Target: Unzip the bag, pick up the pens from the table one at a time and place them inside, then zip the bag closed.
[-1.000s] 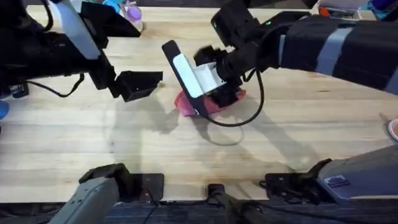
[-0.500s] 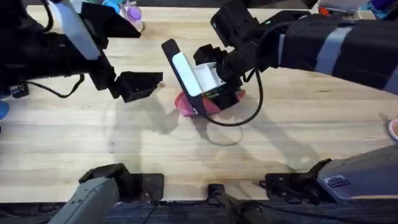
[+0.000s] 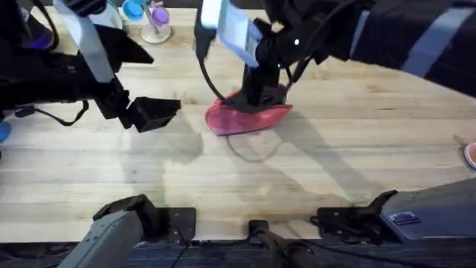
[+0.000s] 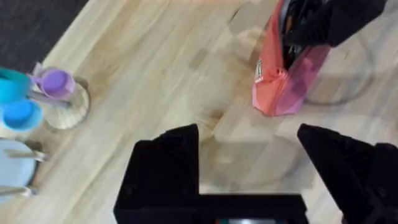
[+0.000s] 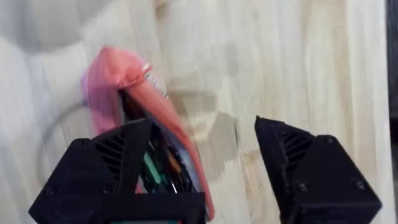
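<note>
The pink bag (image 3: 245, 119) lies on the table (image 3: 335, 171) at centre, its zipper mouth gaping. Through the opening, pens (image 5: 154, 167) show inside the bag (image 5: 118, 81), dark and green among them. My right gripper (image 3: 260, 93) hangs just above the bag's far side, open, one finger (image 5: 112, 168) over the mouth and the other out over bare wood. My left gripper (image 3: 152, 113) hovers open to the left of the bag, a short gap away, with nothing between its fingers. In the left wrist view the bag (image 4: 280, 87) lies beyond my left gripper (image 4: 249, 134), with the right gripper dark on top of it.
Blue and purple cups on a wooden stand (image 3: 152, 15) sit at the far left; they show as the cups (image 4: 37, 93) in the left wrist view. A blue item (image 3: 4, 132) is at the left edge and a pink one (image 3: 470, 154) at the right edge. Bare wood lies in front of the bag.
My right arm has risen and swung its wrist toward the far side, uncovering more of the bag. My left gripper has drifted slightly left, away from the bag.
</note>
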Motion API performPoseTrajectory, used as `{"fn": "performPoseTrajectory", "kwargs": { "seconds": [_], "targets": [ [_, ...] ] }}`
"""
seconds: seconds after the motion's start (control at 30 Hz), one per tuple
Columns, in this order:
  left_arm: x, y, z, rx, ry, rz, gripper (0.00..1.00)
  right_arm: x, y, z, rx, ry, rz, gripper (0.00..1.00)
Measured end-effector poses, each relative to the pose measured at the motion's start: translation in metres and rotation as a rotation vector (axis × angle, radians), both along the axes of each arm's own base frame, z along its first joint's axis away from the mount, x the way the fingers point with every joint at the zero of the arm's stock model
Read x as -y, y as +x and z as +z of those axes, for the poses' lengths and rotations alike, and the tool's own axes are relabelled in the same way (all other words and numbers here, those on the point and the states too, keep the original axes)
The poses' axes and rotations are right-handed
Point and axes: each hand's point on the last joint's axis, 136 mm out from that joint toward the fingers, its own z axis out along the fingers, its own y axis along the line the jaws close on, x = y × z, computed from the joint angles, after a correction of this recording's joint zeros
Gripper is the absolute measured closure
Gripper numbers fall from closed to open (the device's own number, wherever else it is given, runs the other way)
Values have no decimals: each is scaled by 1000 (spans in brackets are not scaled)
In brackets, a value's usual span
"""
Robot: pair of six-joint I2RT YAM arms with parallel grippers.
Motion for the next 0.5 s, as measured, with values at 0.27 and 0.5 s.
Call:
{"fn": "performPoseTrajectory", "kwargs": {
  "seconds": [0.27, 0.5],
  "targets": [
    [-15, 2, -25, -69, -144, -82, 7, -3, 5, 31, -71, 86, -167, 7],
    [-13, 8, -45, -76, -193, -189, 7, -5, 7, 39, -117, 142, -267, 7]
  ]
}}
